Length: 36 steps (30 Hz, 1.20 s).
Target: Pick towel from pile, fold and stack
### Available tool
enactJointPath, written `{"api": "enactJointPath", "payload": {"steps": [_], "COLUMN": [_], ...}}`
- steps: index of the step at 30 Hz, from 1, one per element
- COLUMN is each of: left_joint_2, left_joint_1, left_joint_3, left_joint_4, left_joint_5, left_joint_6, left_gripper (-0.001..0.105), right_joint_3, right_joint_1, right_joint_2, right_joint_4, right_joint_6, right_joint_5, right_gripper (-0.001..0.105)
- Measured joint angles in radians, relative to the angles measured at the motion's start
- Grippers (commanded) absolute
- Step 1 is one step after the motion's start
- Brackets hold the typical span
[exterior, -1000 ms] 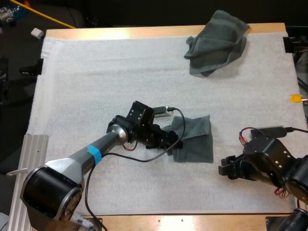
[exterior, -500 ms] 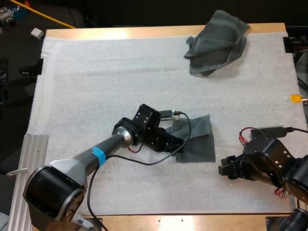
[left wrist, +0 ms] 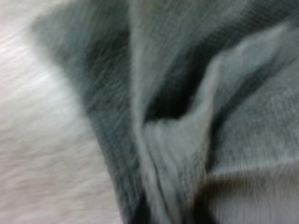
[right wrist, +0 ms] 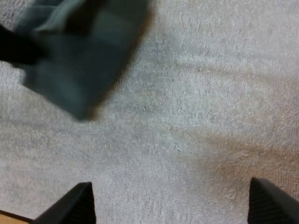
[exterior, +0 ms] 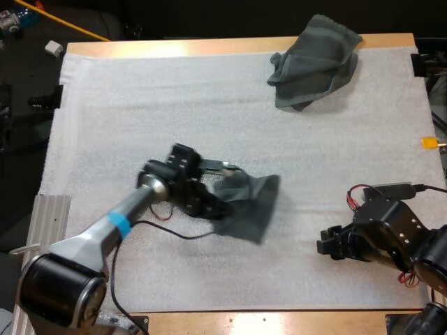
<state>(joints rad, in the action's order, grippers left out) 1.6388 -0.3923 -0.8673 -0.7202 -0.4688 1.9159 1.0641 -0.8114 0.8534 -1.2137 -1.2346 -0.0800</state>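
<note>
Your left gripper (exterior: 215, 204) has swung back leftward, jaws clamped on the towel (exterior: 250, 206) — it's dragged from its flat spot and bunched mid-mat (exterior: 126, 112). That fold probably needs re-laying. Right gripper (exterior: 328, 246) waits, fingers apart; pile (exterior: 314, 59) at the far edge.

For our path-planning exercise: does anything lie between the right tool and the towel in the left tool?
Nothing visible does. Only bare white mat separates the right tool from the towel that the left tool grips; the crumpled towel lies far off.

Bright even light, faint shadow beside towel (right wrist: 79, 56)
</note>
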Motion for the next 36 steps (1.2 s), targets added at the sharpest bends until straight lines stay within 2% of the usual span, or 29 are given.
{"api": "enactJointPath", "payload": {"steps": [7, 11, 17, 27, 28, 30, 34, 35, 36], "left_joint_2": [-0.041, -0.055, -0.075, -0.094, -0.098, -0.102, -0.105, -0.108, -0.11], "left_joint_1": [0.235, 0.364, 0.487, 0.569, 0.581, 0.597, 0.613, 0.613, 0.613], "left_joint_3": [-0.008, -0.012, -0.018, -0.023, -0.024, -0.024, -0.024, -0.024, -0.024], "left_joint_4": [-0.194, -0.252, -0.286, -0.295, -0.295, -0.295, -0.293, -0.293, -0.293], "left_joint_5": [0.22, 0.367, 0.515, 0.616, 0.628, 0.639, 0.654, 0.66, 0.664], "left_joint_6": [-0.215, -0.29, -0.324, -0.33, -0.33, -0.33, -0.328, -0.328, -0.328], "left_gripper": [0.0, 0.0, 0.0, 0.001, 0.003, 0.016, 0.064, 0.074, 0.074], "right_joint_3": [0.0, 0.0, 0.0, 0.0, 0.0, 0.0, 0.0, 0.0, 0.0], "right_joint_1": [0.0, 0.0, 0.0, 0.0, 0.0, 0.0, 0.0, 0.0, 0.0], "right_joint_2": [0.0, 0.0, 0.0, 0.0, 0.0, 0.0, 0.0, 0.0, 0.0], "right_joint_4": [0.007, 0.012, 0.013, 0.013, 0.013, 0.013, 0.02, 0.021, 0.021], "right_joint_6": [0.0, 0.0, 0.0, 0.0, 0.0, 0.0, 0.0, 0.0, 0.0], "right_joint_5": [0.005, 0.007, 0.01, 0.015, 0.015, 0.015, 0.015, 0.015, 0.016], "right_gripper": [0.064, 0.064, 0.065, 0.064, 0.064, 0.064, 0.064, 0.064, 0.064]}}
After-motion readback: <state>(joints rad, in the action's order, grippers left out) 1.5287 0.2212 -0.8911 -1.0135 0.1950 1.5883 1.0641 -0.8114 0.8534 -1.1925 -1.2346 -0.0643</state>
